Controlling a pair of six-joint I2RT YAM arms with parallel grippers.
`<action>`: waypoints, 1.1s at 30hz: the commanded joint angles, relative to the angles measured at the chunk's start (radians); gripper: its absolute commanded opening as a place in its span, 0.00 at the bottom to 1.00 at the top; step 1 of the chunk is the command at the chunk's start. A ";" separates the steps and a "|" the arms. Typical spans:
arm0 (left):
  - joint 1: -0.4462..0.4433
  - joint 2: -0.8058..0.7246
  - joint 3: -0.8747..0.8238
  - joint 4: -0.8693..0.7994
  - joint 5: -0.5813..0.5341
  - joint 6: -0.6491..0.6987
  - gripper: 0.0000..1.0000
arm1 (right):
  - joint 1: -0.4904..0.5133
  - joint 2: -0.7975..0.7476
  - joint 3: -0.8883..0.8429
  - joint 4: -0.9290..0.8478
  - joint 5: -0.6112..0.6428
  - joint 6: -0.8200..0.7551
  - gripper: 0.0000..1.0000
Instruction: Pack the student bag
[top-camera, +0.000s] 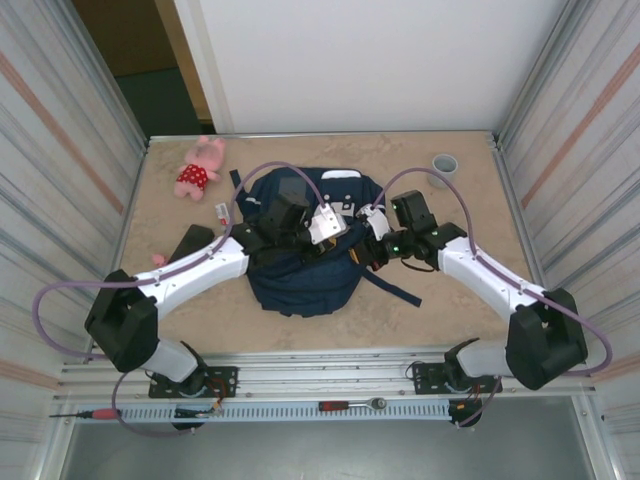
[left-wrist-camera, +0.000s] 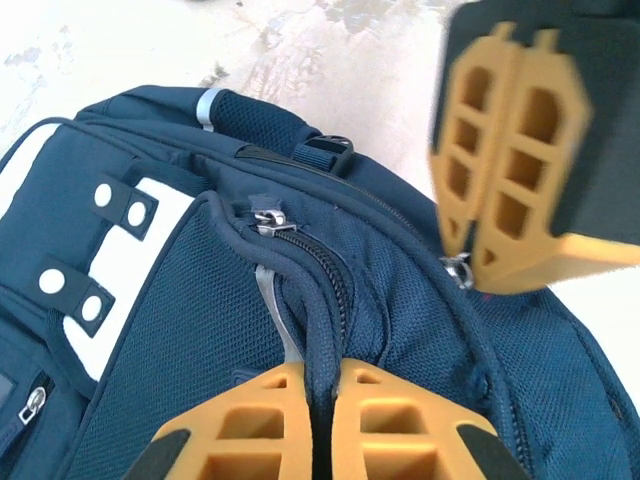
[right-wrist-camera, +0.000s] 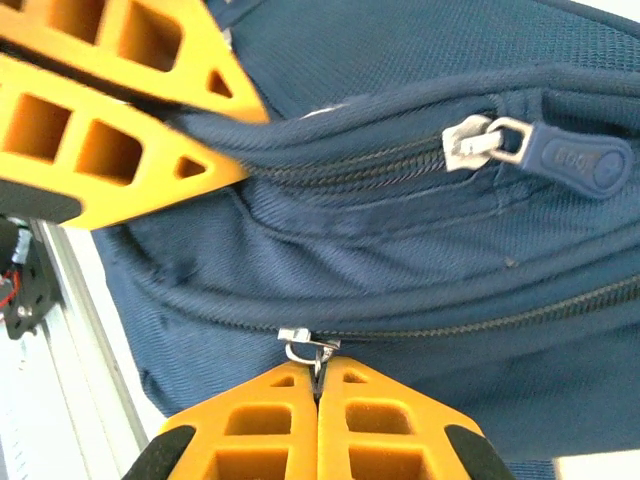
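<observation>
Beige counter (top-camera: 400, 330) between ribbed metal walls carries the student bag (top-camera: 300, 285) at its middle, with a pink plush toy (top-camera: 200, 168) lying far left of it. The left hand (left-wrist-camera: 322, 372) is clenched on a fabric ridge (left-wrist-camera: 318, 300) beside the zipper, likely bracing the bag. The right hand (right-wrist-camera: 318, 372) pinches a metal zipper pull (right-wrist-camera: 305, 345), seemingly ready to draw it along.

Table (top-camera: 470, 300): beige marbled top, evenly lit; side walls (top-camera: 60, 130): ribbed grey metal panels left and right, each with a faint reddish stripe; back wall (top-camera: 370, 60): plain white; far left corner: dark opening (top-camera: 150, 95), brown frame; near edge: aluminium rail (top-camera: 330, 375).
</observation>
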 joint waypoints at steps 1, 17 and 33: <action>-0.006 0.032 0.067 0.099 -0.123 -0.218 0.00 | 0.035 -0.087 -0.012 0.001 -0.011 0.083 0.00; -0.055 0.152 0.174 0.274 -0.250 -0.695 0.00 | 0.208 -0.184 -0.093 0.117 0.243 0.644 0.00; -0.011 0.097 0.081 0.385 0.035 -0.446 0.00 | 0.035 -0.366 -0.110 0.155 0.126 0.939 0.65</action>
